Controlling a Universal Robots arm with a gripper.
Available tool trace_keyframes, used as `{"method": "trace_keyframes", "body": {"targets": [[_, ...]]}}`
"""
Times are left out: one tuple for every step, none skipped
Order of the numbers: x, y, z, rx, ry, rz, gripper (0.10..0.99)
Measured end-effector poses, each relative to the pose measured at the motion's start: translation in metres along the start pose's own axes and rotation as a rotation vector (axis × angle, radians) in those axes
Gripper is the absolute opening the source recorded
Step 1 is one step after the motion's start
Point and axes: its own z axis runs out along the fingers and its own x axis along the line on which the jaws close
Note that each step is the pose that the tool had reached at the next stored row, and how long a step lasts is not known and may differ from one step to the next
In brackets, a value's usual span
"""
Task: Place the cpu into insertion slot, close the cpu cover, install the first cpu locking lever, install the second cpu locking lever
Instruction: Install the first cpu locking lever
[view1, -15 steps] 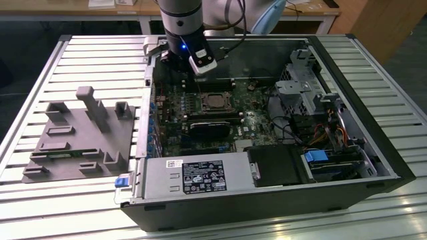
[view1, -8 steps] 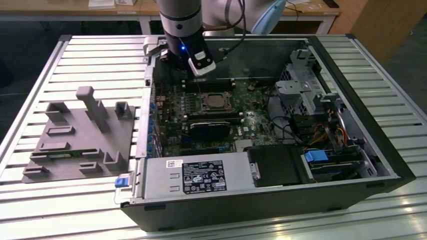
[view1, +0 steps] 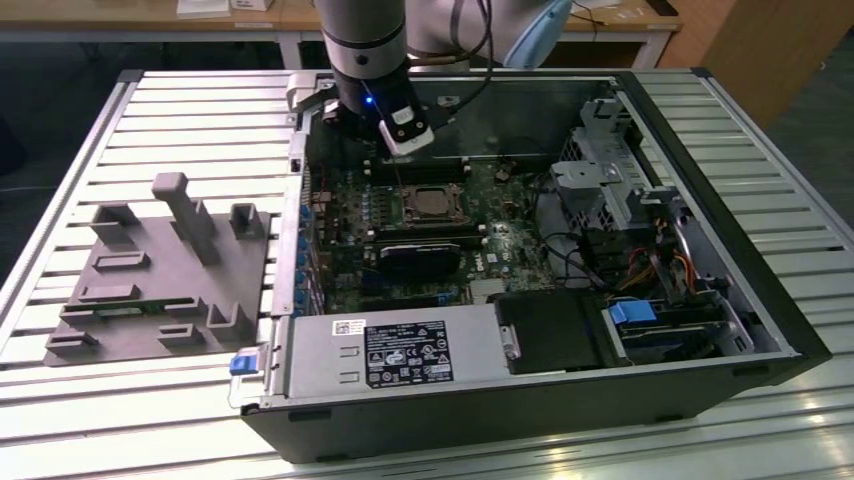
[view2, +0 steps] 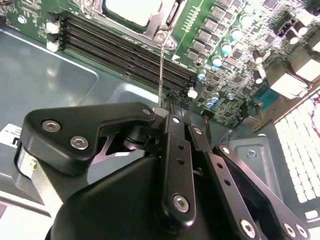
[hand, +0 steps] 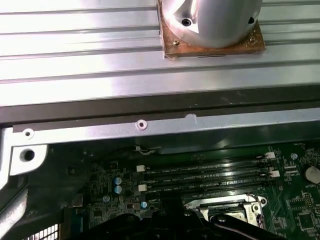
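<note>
I count one case (view1: 534, 415), one arm (view1: 363, 40) and one socket (view1: 403, 206) with one cpu (view1: 431, 203) in it. Just beside the socket, in the second wrist view, I make out four memory slots (view2: 125, 50) and one thin lever (view2: 160, 70). Well apart from the socket sit one grey jig (view1: 147, 290) and one power supply (view1: 387, 355).

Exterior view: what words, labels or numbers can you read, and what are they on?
Large label on the power supply: print too small to read.
Small white sticker on the same supply: too small to read.
Motherboard markings: blurred, unreadable.
Nothing can be quoted.
</note>
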Motion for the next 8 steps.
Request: {"method": "trace_keyframes", "body": {"targets": [[-0.0014,0.0,0.0005,0.0,0.0,0.0,0.106],[-0.0028,0.0001,0.0009,0.0,0.0,0.0,0.106],[-0.0047,0.0002,0.0014,0.0,0.0,0.0,0.106],[-0.0066,0.0003,0.0018,0.0,0.0,0.0,0.106],[-0.0088,0.0004,0.0023,0.0,0.0,0.0,0.106],[-0.0108,0.0006,0.0026,0.0,0.0,0.0,0.106],[-0.013,0.0007,0.003,0.0,0.0,0.0,0.106],[-0.0152,0.0009,0.0034,0.0,0.0,0.0,0.106]]}}
